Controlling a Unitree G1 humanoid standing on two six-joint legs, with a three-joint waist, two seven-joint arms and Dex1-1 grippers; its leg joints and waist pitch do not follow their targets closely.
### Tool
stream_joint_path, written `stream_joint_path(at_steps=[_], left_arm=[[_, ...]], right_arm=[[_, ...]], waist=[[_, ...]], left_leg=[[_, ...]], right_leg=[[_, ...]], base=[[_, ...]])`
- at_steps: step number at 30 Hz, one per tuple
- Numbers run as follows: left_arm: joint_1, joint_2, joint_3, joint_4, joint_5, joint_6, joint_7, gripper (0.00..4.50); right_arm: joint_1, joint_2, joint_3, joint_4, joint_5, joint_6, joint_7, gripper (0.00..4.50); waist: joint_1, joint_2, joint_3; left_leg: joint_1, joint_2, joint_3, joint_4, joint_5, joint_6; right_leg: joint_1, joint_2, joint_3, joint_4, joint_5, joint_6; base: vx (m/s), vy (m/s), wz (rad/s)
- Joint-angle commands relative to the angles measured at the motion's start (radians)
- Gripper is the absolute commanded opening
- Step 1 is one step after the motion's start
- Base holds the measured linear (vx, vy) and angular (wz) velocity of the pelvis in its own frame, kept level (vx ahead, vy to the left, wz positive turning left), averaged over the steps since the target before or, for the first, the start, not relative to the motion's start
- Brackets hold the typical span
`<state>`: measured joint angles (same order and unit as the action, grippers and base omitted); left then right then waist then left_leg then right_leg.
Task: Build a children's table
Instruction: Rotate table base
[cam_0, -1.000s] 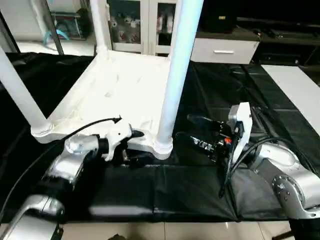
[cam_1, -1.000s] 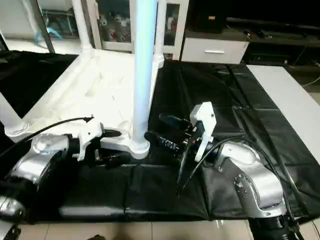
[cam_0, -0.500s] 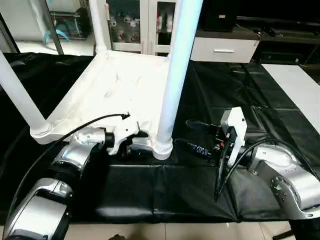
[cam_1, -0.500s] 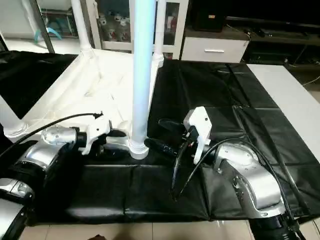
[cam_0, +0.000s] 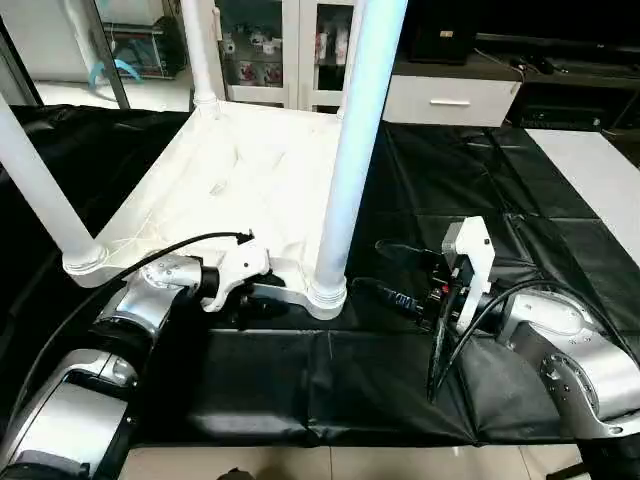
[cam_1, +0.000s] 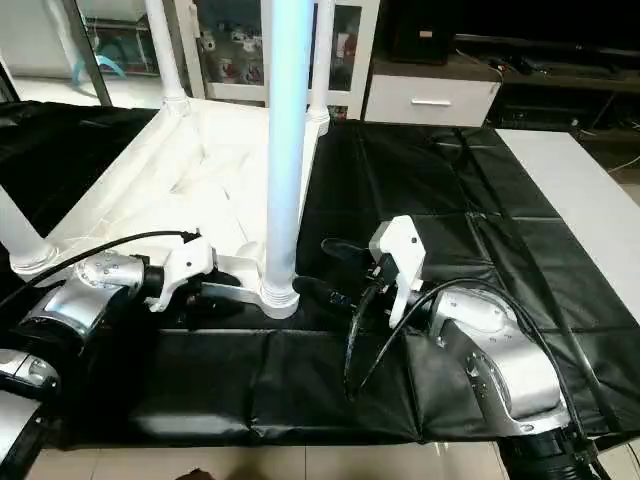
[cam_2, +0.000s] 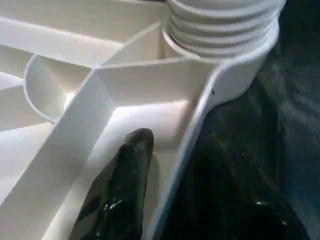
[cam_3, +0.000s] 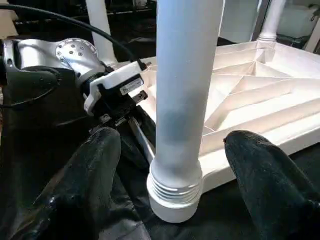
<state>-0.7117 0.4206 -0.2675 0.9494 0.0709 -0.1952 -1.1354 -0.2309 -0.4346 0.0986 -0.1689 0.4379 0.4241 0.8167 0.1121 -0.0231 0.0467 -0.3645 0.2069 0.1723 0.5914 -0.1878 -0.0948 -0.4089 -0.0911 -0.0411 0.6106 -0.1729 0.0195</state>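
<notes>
Head views: white top (cam_0: 230, 170) lying underside-up on black-covered tabletop (cam_0: 450, 170), legs upright in corner sockets; near leg (cam_0: 345, 150) cut off above. Left pincer (cam_0: 262, 298) at the top's near edge; right pincer (cam_1: 322, 268) spread beside near leg.

Left wrist view: one finger (cam_2: 120, 190) inside the rim, the other outside, largely lost in shadow; contact indiscernible.

Right wrist view: fingers (cam_3: 95, 170) wide apart, flanking the leg's base, not touching.

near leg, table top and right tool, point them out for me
near leg (cam_0: 345, 170), left eye view, middle of the tube
table top (cam_0: 225, 180), left eye view, ribbed underside
right tool (cam_3: 172, 165), right wrist view, midway between its fingertips, which stand either side of the leg
</notes>
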Motion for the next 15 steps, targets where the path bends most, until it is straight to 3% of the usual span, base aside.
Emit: stream_joint_path(at_steps=[1,4,6,8,11,12,15], left_arm=[[0.022,-0.014,-0.006,-0.045,-0.008,0.045,-0.009,1.59],[0.052,-0.028,-0.014,-0.097,-0.003,0.119,0.022,1.31],[0.088,-0.070,0.011,-0.169,-0.020,0.263,0.113,1.24],[0.092,-0.077,0.012,-0.178,-0.013,0.282,0.133,1.12],[0.130,-0.093,0.010,-0.249,0.016,0.379,0.202,1.01],[0.167,-0.103,0.008,-0.324,0.025,0.453,0.226,0.97],[0.206,-0.117,-0.010,-0.400,0.032,0.459,0.228,0.92]], right_arm=[[-0.018,0.002,-0.002,0.020,-0.016,-0.015,-0.008,3.63],[-0.025,0.012,-0.003,0.039,-0.034,-0.023,-0.034,3.63],[-0.031,0.023,-0.009,0.057,-0.050,-0.031,-0.063,3.63],[-0.031,0.024,-0.010,0.058,-0.052,-0.030,-0.065,3.63],[-0.023,0.027,-0.013,0.054,-0.052,-0.030,-0.070,3.63],[-0.016,0.029,-0.014,0.053,-0.056,-0.032,-0.073,3.63],[-0.012,0.030,-0.013,0.058,-0.066,-0.035,-0.087,3.63]], waist=[[0.001,0.005,-0.066],[-0.001,0.006,-0.065],[-0.002,0.011,-0.064],[-0.004,0.008,-0.063],[-0.008,0.006,-0.059],[-0.011,0.004,-0.060],[-0.023,0.005,-0.058]], left_leg=[[0.013,0.019,0.002,-0.075,-0.210,-0.009],[0.012,0.019,0.002,-0.075,-0.211,-0.009],[0.010,0.018,0.003,-0.074,-0.206,-0.011],[0.011,0.015,0.005,-0.074,-0.216,-0.005],[0.006,0.015,0.001,-0.079,-0.246,-0.002],[0.008,0.017,0.001,-0.079,-0.249,-0.005],[0.004,0.016,-0.001,-0.081,-0.261,0.001]], right_leg=[[0.052,-0.046,0.030,-0.053,-0.101,-0.240],[0.051,-0.044,0.030,-0.054,-0.109,-0.240],[0.051,-0.044,0.030,-0.053,-0.103,-0.246],[0.051,-0.041,0.030,-0.059,-0.125,-0.241],[0.053,-0.041,0.029,-0.069,-0.214,-0.208],[0.054,-0.043,0.029,-0.068,-0.224,-0.205],[0.050,-0.041,0.029,-0.079,-0.288,-0.181]], base=[[0.000,0.000,0.00],[0.000,0.000,0.00],[0.000,0.000,0.00],[0.000,0.000,0.00],[0.000,0.000,0.00],[0.000,0.000,0.00],[0.000,0.000,0.00]])
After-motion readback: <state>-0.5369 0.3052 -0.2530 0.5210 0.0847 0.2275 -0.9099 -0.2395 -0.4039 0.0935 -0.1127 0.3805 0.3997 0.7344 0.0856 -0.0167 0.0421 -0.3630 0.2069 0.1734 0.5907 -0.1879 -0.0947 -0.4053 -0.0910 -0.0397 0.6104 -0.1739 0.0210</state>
